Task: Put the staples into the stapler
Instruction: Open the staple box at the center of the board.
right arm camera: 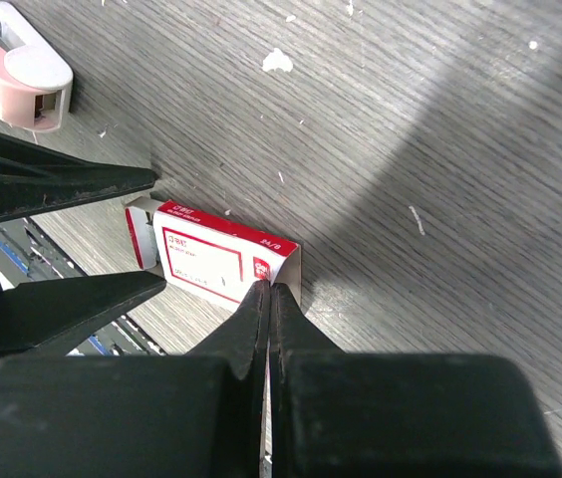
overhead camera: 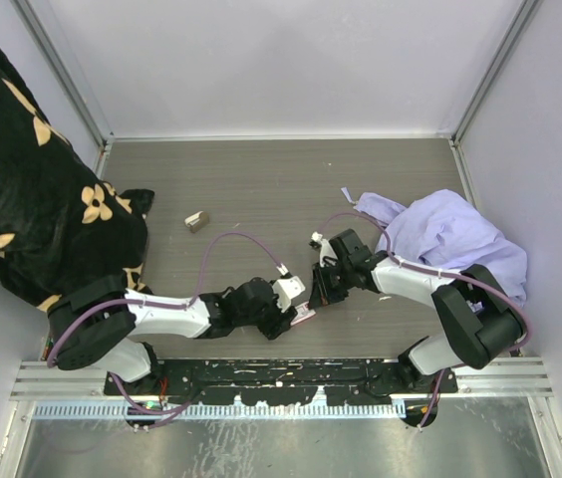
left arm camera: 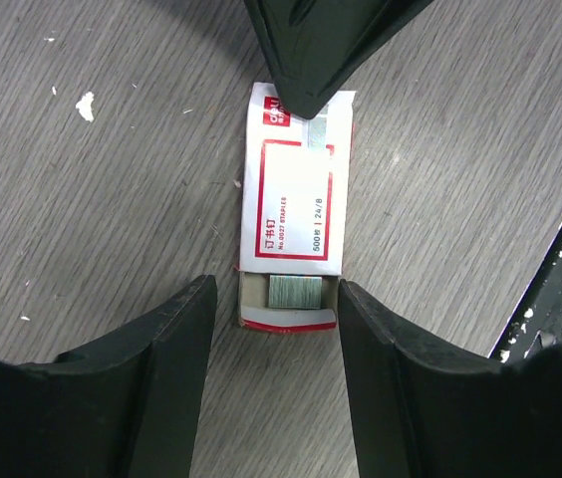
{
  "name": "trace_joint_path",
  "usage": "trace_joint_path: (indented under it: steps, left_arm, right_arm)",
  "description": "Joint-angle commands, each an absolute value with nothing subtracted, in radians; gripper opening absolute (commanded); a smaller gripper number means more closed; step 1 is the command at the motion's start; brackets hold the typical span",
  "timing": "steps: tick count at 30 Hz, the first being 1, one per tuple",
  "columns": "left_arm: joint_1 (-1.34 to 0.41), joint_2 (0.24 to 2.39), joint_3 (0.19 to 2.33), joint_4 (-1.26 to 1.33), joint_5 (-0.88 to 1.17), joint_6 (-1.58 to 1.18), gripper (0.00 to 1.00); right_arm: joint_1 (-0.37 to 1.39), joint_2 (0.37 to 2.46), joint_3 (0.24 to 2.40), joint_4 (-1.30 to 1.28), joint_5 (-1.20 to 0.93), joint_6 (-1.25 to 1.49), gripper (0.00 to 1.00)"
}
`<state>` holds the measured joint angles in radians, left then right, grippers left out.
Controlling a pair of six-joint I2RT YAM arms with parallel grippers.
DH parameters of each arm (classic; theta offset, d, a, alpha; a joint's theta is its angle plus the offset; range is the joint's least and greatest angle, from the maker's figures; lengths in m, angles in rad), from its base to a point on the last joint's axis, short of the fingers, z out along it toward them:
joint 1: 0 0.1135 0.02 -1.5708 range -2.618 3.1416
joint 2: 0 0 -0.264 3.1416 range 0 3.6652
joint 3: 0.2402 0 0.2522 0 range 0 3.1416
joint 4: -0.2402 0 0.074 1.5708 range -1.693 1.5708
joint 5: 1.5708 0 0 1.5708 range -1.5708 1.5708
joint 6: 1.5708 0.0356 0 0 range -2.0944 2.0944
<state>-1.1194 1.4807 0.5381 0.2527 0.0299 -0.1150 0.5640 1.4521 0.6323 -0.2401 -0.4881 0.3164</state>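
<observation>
Near the middle of the tabletop's point(overhead camera: 261, 179) near edge, the staples box point(left arm camera: 296, 189) lies flat between my two arms, its red-and-white printed face up. Its inner tray point(left arm camera: 251, 294) is slid partway out at the end facing my left wrist, and a silvery block of staples point(left arm camera: 296, 291) shows inside it.

My left jaws are spread, with one of the fingers point(left arm camera: 151, 378) on each side of that open tray end. A sliver of bare tabletop shows between one finger and the box; the other finger sits right at the box's edge, and I cannot tell whether it touches.

My right jaws are closed on the thin card at the box's end. Their tips point(right arm camera: 266, 299) come down on the opposite, closed end of the box. A pale grey strip point(left arm camera: 323, 129) lies on the box just under those tips; I cannot tell what it is.

From my right wrist I see a pink-and-white thing point(right arm camera: 17, 65), most likely part of my own left wrist, cut off by the frame.

Farther toward the far edge lies a small tan block point(overhead camera: 197, 220), well apart from the box. A lilac cloth point(overhead camera: 460, 239) is heaped by the right edge, and a black cloth with tan flowers point(overhead camera: 22, 179) covers the left edge.
</observation>
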Motion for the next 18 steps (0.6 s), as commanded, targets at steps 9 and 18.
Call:
trace_joint_path:
  steps: [9, 18]
  left_arm:
    - [-1.191, 1.56, 0.593, 0.147, -0.041, -0.105, 0.48]
    - [-1.193, 1.541, 0.583, 0.15, -0.055, -0.107, 0.42]
  right_arm:
    - [0.527, 1.424, 0.64, -0.202, -0.501, 0.319, 0.0]
    - [0.48, 1.411, 0.621, -0.202, -0.514, 0.306, 0.0]
